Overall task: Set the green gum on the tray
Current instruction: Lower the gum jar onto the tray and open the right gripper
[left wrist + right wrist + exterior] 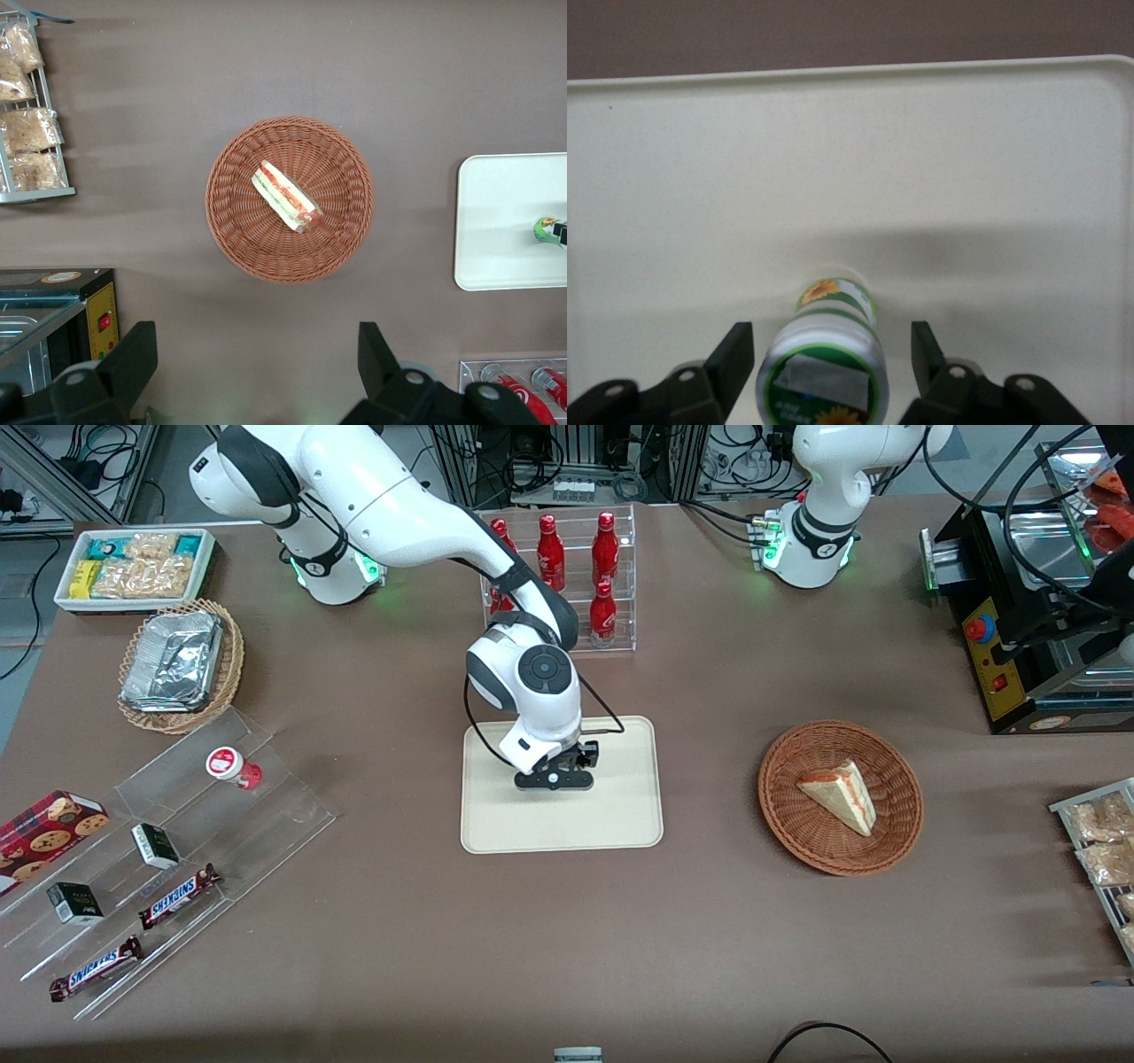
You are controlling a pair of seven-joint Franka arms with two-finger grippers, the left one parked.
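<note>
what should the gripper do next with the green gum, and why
Probably lift straight up and clear. The gripper sits low over the tray with its fingers open, a gap showing on each side of the green gum, which stands on the tray surface, so the placing looks done.

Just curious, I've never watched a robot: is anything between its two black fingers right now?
Yes. In the right wrist view the green gum stands on the tray between the open tool's fingers, a gap on each side.

A brown-covered table (797, 974) stands before cabling and metal framing (53, 460).
</note>
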